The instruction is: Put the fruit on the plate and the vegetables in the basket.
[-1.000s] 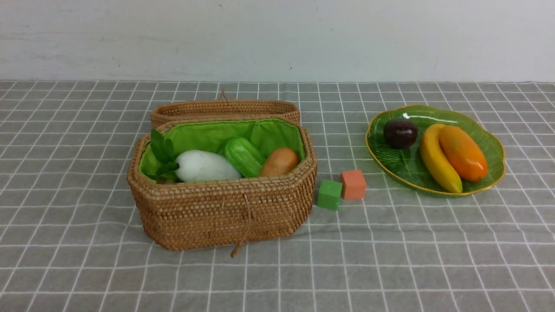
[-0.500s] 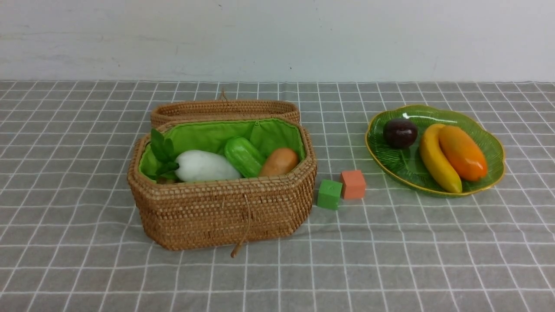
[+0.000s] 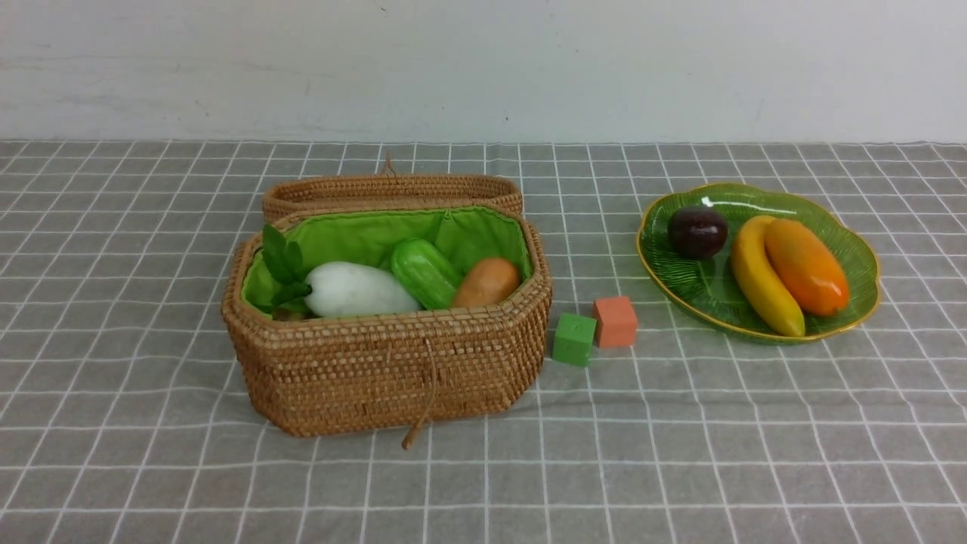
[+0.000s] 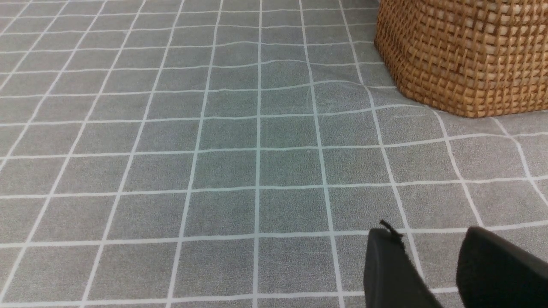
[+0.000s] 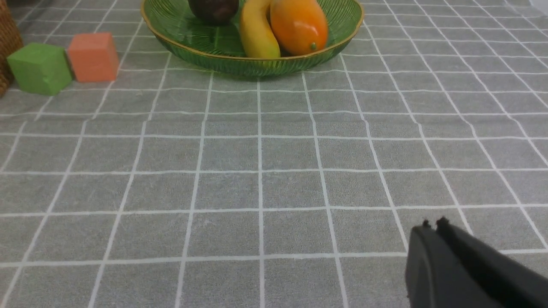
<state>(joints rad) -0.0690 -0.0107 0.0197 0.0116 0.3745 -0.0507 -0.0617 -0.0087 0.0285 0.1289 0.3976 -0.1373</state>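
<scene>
Basket [image 3: 378, 370] was rough woven wicker with a matt green cloth lining [image 3: 355, 234]. Plate [image 3: 854, 257] beside it was glossy ribbed glass with a gold rim. Mango [image 3: 807, 266] was smooth and shiny. Desk cloth [image 3: 680, 453] was matt, slightly fuzzy fabric. Cubes [image 3: 597, 332] were matt.

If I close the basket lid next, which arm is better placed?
Left, probably: its wrist view shows the basket close by and the left gripper open, while the right gripper is shut, facing the plate.
</scene>
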